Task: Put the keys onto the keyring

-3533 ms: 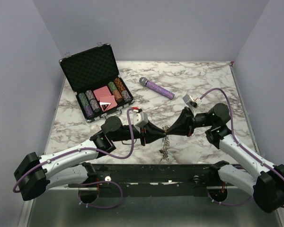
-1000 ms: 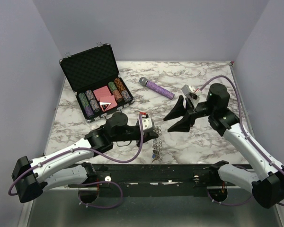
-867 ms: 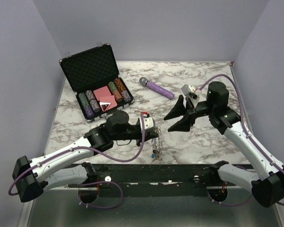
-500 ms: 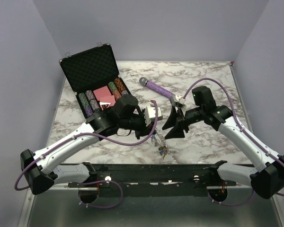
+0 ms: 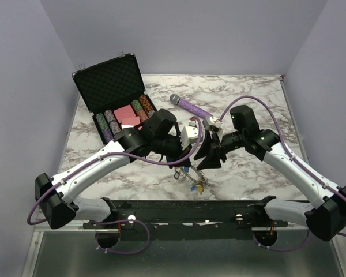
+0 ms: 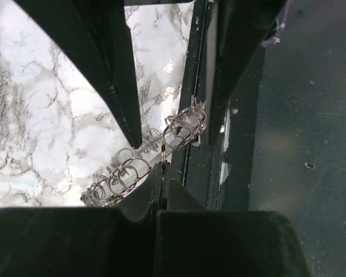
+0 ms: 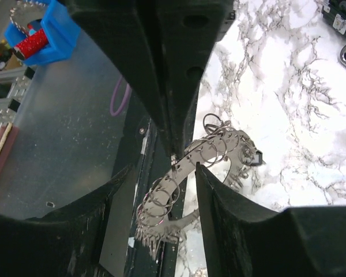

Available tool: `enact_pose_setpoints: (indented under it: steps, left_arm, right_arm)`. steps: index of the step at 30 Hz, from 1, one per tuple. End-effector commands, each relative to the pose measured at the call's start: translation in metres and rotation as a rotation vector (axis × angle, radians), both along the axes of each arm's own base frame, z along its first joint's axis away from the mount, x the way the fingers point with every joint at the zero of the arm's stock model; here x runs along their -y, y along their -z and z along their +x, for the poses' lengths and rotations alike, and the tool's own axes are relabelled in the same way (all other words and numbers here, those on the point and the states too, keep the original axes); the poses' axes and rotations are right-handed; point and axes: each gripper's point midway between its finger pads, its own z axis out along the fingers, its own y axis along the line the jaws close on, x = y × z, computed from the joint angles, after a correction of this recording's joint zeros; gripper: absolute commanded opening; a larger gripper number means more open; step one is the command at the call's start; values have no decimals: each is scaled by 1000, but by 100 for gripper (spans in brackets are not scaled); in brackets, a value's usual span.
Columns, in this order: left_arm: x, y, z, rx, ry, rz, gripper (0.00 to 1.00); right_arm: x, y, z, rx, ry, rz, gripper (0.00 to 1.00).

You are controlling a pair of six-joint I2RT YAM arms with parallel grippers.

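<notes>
1. Keyring (image 7: 187, 164) is seen held up over the front part of the marble table (image 5: 248, 98). It is pinched at its band by the left gripper (image 6: 163, 168), whose fingers are pressed together on the metal.
2. In the right wrist view, the ring's toothed band, hung with small split rings, is shown running slantwise between the spread fingers (image 7: 104, 231) of the right gripper (image 7: 161, 170). The band lies just beside one fingertip, and contact cannot be made out.
3. In the same view, the left gripper's closed fingers are seen reaching in from above and meeting the band about midway along its visible length.
4. From overhead, the two grippers are shown tip to tip at the table's middle front. The keys (image 5: 197, 183), blue and yellow caps among them, dangle in a cluster just below.
5. An open poker chip case (image 5: 112, 101) and a purple microphone (image 5: 190, 107) are seen lying farther back, well apart from the ring.
</notes>
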Motion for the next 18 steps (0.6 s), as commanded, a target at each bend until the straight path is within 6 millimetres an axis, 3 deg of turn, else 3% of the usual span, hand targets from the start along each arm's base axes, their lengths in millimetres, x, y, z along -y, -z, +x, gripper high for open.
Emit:
enact_pose_setpoints:
  steps: [1, 18]
  left_arm:
    - [8, -27, -8, -25, 44, -91, 0]
    - [10, -26, -3, -45, 15, -84, 0]
  right_arm:
    - [-7, 0, 4, -34, 19, 28, 52]
    - [-8, 4, -6, -67, -7, 21, 31]
